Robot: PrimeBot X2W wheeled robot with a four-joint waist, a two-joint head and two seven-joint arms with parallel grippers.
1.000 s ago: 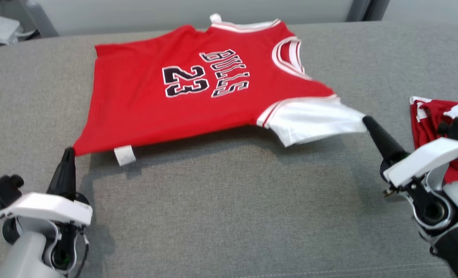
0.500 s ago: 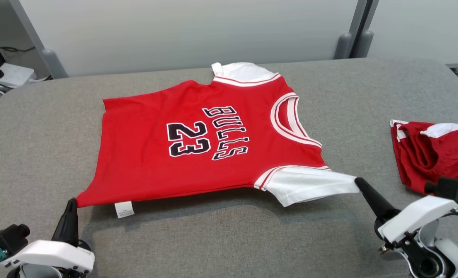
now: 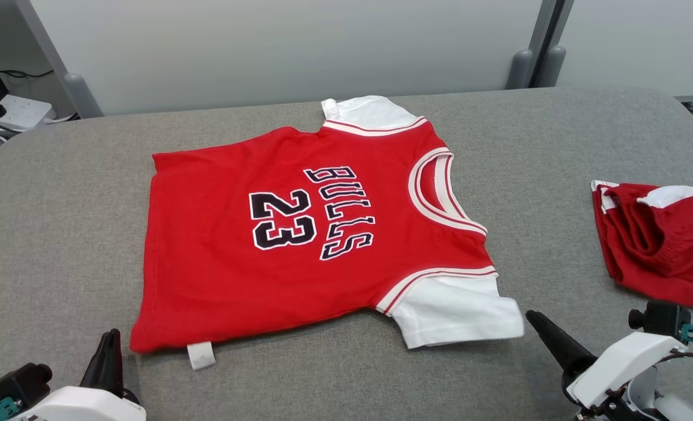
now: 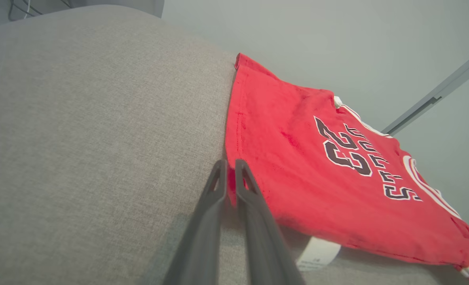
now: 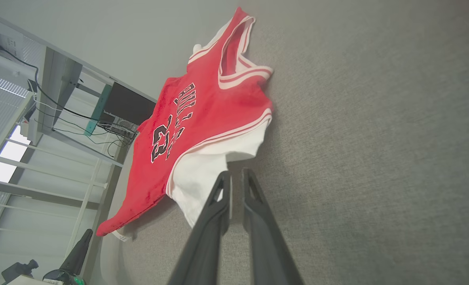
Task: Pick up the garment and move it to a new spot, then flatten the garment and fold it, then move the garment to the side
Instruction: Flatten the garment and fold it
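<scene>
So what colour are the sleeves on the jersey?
White, with red-and-white striped trim where they meet the red body. The near sleeve of the jersey shows best in the head view.

We see a red jersey point(image 3: 299, 234) with white sleeves point(image 3: 457, 310), red-and-white striped trim at neck and armholes, black white-edged "BULLS 23" lettering, and a white tag point(image 3: 200, 355). Under it we have a heathered grey fabric surface point(image 3: 557, 175). At the right we see a second red garment point(image 3: 662, 242) with white bits.
</scene>
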